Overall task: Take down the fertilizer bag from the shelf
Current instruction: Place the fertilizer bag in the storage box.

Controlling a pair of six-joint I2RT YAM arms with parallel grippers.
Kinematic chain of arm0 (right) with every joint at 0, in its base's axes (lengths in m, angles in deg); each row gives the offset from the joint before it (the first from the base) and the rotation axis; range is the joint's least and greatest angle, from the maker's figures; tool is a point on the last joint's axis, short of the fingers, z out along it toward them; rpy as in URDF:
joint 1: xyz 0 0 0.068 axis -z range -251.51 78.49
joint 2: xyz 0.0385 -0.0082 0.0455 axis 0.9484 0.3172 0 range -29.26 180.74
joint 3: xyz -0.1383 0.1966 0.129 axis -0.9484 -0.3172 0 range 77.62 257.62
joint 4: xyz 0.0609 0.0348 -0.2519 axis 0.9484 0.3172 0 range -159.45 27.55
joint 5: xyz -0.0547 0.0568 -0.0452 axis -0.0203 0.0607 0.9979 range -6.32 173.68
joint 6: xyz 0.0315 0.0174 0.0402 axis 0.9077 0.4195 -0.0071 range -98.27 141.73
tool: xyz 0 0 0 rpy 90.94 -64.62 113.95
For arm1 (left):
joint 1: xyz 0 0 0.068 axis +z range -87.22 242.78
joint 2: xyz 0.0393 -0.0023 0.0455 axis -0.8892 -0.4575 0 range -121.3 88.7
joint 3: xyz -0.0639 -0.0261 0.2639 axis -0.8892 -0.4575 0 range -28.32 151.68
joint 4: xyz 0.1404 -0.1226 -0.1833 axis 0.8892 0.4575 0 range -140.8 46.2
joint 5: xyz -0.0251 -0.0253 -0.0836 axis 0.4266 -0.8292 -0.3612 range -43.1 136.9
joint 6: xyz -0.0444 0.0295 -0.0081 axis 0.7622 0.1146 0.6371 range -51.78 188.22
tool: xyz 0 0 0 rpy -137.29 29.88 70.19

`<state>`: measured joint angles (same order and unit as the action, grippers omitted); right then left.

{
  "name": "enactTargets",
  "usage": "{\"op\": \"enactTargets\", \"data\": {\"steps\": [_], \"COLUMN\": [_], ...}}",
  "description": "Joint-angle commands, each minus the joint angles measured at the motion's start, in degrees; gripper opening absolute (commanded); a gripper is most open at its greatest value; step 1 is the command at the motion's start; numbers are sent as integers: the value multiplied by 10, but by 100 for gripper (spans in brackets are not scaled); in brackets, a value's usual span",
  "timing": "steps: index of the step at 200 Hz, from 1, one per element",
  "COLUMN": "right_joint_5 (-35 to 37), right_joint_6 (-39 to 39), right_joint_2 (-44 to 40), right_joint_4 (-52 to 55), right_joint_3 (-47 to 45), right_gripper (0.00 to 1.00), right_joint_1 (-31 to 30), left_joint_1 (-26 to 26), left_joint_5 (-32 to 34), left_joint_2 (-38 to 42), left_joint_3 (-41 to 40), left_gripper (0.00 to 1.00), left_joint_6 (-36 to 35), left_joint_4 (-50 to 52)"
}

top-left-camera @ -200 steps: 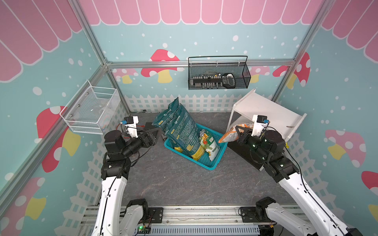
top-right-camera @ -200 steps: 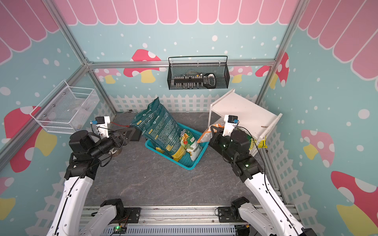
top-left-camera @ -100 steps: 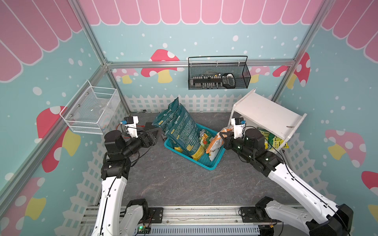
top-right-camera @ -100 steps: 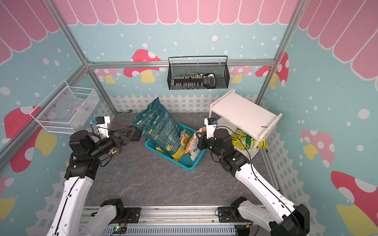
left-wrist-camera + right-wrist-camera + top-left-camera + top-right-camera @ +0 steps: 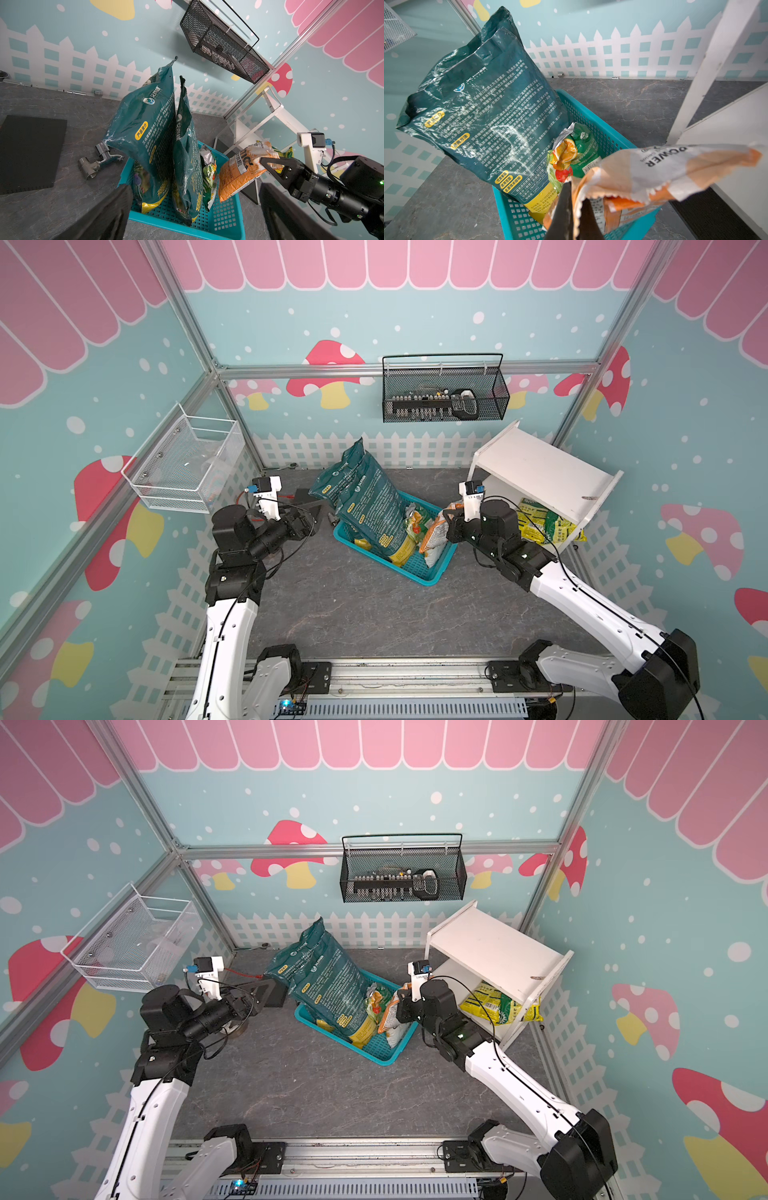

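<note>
Right gripper (image 5: 574, 209): fingers pressed together on the crinkled top edge of the orange fertilizer bag (image 5: 242, 169); in both top views it sits close to the scene's centre, at the right-hand end of the basket.
Orange fertilizer bag: off the shelf (image 5: 540, 472), hanging over the right-hand end of the teal basket (image 5: 376, 1048), its lower end inside the basket by the wrist views.
Shelf: white rack at 2 o'clock, tilted; a yellow-green bag (image 5: 548, 526) lies on its lower board.
Teal basket: centre of the table; two tall dark green bags (image 5: 483, 99) lean in it, a small green packet (image 5: 571, 153) beside them.
Left gripper (image 5: 193, 209): at 9 o'clock, fingers spread wide, holding nothing, short of the basket.
Metal tap fitting (image 5: 99, 161): on the table just beside the basket.
</note>
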<state>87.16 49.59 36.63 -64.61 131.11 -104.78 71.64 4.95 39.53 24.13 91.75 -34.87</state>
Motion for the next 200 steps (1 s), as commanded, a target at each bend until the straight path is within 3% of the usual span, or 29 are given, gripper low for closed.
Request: {"op": "enactTargets", "data": {"steps": [1, 85, 129, 182, 185, 200], "right_joint_5": [8, -23, -10, 21, 31, 93], "right_joint_6": [-15, -9, -18, -8, -3, 30], "right_joint_2": [0, 115, 175, 188, 188, 197], "right_joint_4": [-92, -135, -144, -131, -126, -75], "right_joint_3": [15, 0, 9, 13, 15, 32], "right_gripper": [0, 0, 0, 0, 5, 49], "right_joint_1": [-2, -24, -55, -60, -60, -59], "left_joint_1": [-3, -3, -3, -3, -3, -3], "left_joint_5": [4, 5, 5, 5, 4, 4], "left_joint_2": [7, 8, 8, 7, 7, 7], "left_joint_3": [15, 16, 16, 15, 15, 14], "left_gripper": [99, 99, 99, 100, 99, 99], "left_joint_6": [-15, -15, -16, -15, -15, -15], "left_joint_4": [5, 7, 7, 5, 6, 7]}}
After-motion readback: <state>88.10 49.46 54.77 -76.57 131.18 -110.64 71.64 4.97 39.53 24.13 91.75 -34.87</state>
